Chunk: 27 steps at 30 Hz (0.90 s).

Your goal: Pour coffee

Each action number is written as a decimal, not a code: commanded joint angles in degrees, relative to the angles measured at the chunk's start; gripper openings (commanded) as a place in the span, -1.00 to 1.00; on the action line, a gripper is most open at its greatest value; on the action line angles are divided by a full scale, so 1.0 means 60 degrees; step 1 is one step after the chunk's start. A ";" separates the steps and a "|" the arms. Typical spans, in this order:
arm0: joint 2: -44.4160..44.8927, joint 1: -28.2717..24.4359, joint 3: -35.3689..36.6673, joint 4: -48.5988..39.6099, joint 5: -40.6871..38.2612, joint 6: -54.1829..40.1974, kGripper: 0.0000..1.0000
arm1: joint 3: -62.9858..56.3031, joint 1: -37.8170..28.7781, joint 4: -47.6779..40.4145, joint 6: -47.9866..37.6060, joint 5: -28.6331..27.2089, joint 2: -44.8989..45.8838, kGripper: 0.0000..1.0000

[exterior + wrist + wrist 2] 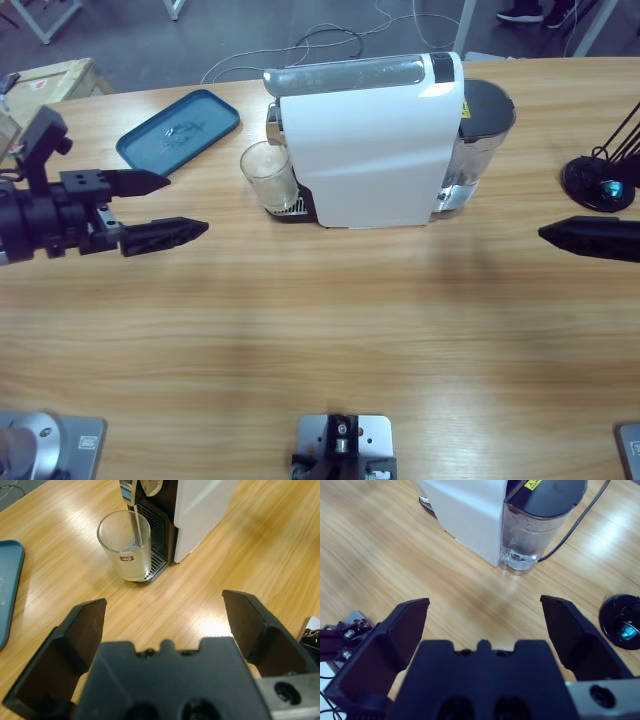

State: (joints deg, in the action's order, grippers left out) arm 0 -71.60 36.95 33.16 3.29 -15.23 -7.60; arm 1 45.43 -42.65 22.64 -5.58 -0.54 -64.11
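A small clear glass point(268, 175) point(125, 545) stands on the drip grate under the spout of the white coffee machine point(365, 140) point(200, 510). A thin pale stream of coffee point(135, 526) runs from the spout into the glass, and a shallow pale layer lies at the bottom. My left gripper point(187, 205) point(164, 601) hovers open over the table to the left of the glass, well apart from it, holding nothing. Far to the right of the machine, my right gripper point(546, 233) point(485, 601) is open and empty, facing the machine's water tank point(535, 525).
A blue tray point(178, 128) point(7, 590) lies at the back left, beyond the left gripper. A black round base point(598, 182) point(621, 622) sits at the right edge behind the right gripper. The tank's cable point(580, 517) trails off the back. Bare wood spans the front.
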 commanded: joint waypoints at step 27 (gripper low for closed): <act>-0.2685 -0.1589 0.0034 0.2404 -0.1280 -0.3034 0.99 | -0.0505 -0.0046 -0.0147 -0.0273 0.0029 -0.0430 1.00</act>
State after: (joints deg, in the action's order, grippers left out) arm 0 -74.37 33.81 33.17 8.51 -16.91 -18.32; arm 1 45.40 -42.65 21.99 -5.90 -0.54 -65.44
